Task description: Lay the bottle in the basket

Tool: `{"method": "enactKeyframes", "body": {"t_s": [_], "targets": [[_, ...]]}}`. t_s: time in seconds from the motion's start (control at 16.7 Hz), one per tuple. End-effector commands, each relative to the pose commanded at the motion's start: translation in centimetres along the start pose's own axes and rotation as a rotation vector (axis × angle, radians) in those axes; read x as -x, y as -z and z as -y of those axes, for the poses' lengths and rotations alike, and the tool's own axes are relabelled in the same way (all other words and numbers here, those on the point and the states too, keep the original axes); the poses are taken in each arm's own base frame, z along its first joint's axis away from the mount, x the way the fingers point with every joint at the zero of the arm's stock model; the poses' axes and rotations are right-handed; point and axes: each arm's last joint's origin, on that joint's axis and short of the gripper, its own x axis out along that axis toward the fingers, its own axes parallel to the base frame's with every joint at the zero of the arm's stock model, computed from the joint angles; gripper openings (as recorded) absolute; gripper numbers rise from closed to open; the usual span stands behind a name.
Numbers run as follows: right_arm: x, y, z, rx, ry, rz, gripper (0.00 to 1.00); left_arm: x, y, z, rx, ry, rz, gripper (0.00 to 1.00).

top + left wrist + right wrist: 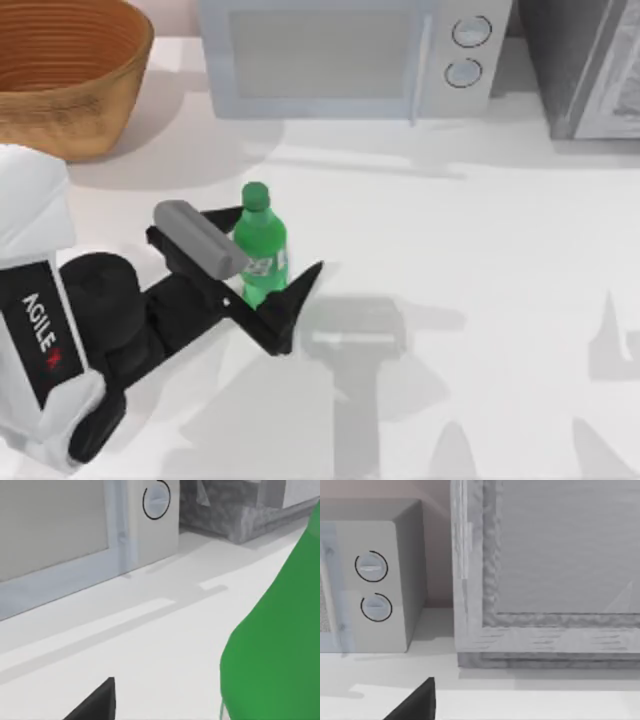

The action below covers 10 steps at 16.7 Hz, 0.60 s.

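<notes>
The green bottle (pixel 262 245) stands upright on the white table, left of centre, cap (pixel 256 196) on top. My left gripper (pixel 280 240) is open around it, with one black finger (pixel 205 216) on the bottle's far side and the other finger (pixel 290 300) on its near side. In the left wrist view the bottle (pixel 275 645) looms close beside one fingertip (pixel 95 702). The woven basket (pixel 60 60) sits at the back left corner, apart from the bottle. One finger (pixel 415 702) of my right gripper shows in the right wrist view, well off centre, open and holding nothing.
A white microwave (pixel 330 55) stands along the back edge behind the bottle. A grey cabinet (pixel 590 60) fills the back right corner. Bare white table (pixel 480 250) stretches to the right of the bottle.
</notes>
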Motion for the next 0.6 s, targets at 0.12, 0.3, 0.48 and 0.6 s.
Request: {"method": "enactKeyframes", "body": {"t_s": [0.12,0.3,0.48,0.6], "targets": [[0.0,0.0,0.0,0.0,0.0,0.0,1.0,-0.18,-0.02,0.03,0.0,0.0,0.0,1.0],[0.0,0.0,0.0,0.0,0.0,0.0,1.0,-0.18,-0.02,0.03,0.0,0.0,0.0,1.0],[0.0,0.0,0.0,0.0,0.0,0.0,1.0,-0.18,-0.02,0.03,0.0,0.0,0.0,0.85],[0.0,0.0,0.0,0.0,0.0,0.0,1.0,-0.18,-0.02,0.03,0.0,0.0,0.0,0.7]]}}
